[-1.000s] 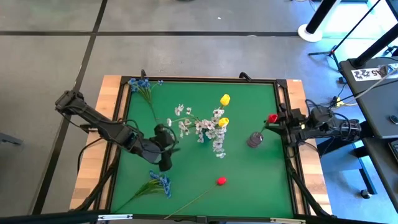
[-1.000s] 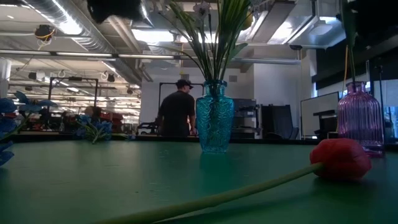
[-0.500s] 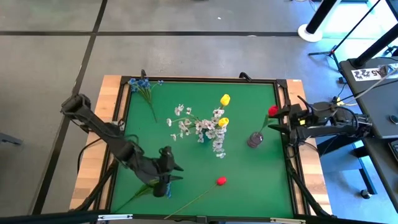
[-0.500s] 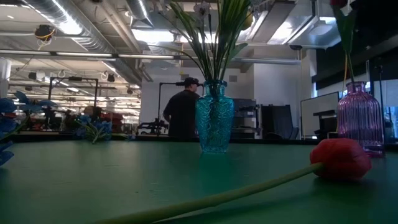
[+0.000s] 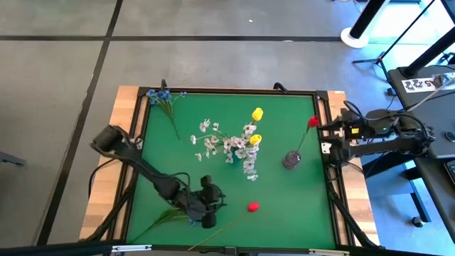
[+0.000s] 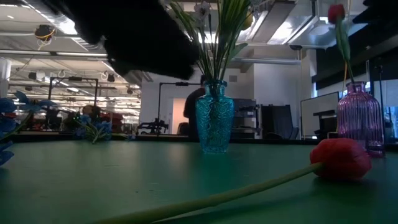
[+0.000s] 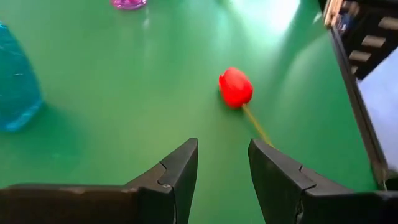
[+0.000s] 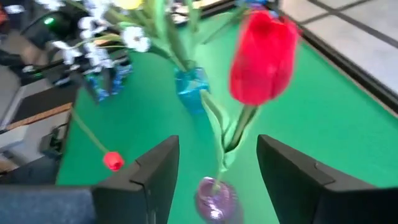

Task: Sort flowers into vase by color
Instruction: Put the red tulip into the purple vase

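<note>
My left gripper (image 5: 210, 211) hangs low over the near part of the green bench (image 5: 284, 206), its jaws parted with nothing between them. Just ahead of it lies a red tulip (image 7: 236, 87) on its side, blossom on the mat and the long stem (image 5: 224, 229) running off toward the bench's front edge (the gripper and the blossom are near, not touching). A blue sprig (image 5: 173, 212) lies on the mat right beside my left arm, partly under it. A second blue sprig (image 5: 163, 98) rests in the far left corner.

My right gripper (image 5: 330, 135) sits at the right edge of the bench, jaws spread and empty. In front of it a second red tulip (image 8: 263, 57) stands in the purple vase (image 5: 291, 160), its stem leaning toward the right edge so the blossom ends up close to my fingers (image 8: 152, 168), clear of them.

Near the middle of the bench the teal vase (image 6: 214, 124) holds white sprigs (image 5: 220, 145) and two yellow tulips (image 5: 257, 114) bunched together, their stems fanning out above its neck.

Across the room a person (image 6: 195, 114) stands mostly hidden behind the teal vase.
</note>
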Controlling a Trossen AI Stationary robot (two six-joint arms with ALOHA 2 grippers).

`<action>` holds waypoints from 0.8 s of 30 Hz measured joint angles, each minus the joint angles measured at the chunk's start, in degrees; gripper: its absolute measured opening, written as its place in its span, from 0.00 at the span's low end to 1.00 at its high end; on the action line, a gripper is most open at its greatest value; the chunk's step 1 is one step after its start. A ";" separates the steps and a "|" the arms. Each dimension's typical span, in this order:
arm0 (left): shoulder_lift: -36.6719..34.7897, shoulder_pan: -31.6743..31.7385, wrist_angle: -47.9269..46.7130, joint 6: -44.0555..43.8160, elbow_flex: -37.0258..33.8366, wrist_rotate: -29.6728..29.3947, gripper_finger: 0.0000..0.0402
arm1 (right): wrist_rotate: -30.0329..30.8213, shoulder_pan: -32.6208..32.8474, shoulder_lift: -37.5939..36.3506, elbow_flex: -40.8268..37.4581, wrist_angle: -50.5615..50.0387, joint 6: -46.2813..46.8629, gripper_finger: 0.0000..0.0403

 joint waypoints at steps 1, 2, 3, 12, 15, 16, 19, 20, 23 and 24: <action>1.12 0.18 2.55 0.24 0.00 0.04 0.35 | 1.17 0.00 0.08 0.57 -0.91 0.43 0.54; 2.02 0.31 5.26 0.60 0.00 0.02 0.35 | 2.37 0.01 0.11 1.06 -1.65 0.71 0.54; 2.86 0.40 7.84 1.26 0.03 0.00 0.35 | 3.65 0.02 0.11 1.47 -2.12 0.92 0.54; 12.74 0.56 7.24 2.44 10.16 -0.36 0.35 | 17.33 0.01 0.05 3.97 -2.27 1.27 0.54; 15.89 1.36 4.20 0.15 13.95 0.77 0.35 | 19.13 0.02 0.05 4.00 -2.21 1.64 0.54; 16.83 1.50 3.75 -0.35 15.10 0.74 0.35 | 19.61 0.00 0.05 4.02 -2.21 2.23 0.54; 19.50 1.52 2.81 -1.17 18.52 0.83 0.35 | 20.95 0.02 0.07 4.02 -2.16 3.84 0.54; 20.45 1.52 2.68 -1.39 19.24 0.81 0.35 | 21.18 0.01 0.07 4.02 -2.15 4.23 0.54; 22.29 1.47 2.39 -3.35 19.62 1.06 0.35 | 22.76 0.00 0.07 4.02 -2.04 5.58 0.54; 22.67 1.52 2.41 -3.87 19.61 1.03 0.35 | 23.46 0.00 0.07 4.02 -1.97 6.05 0.54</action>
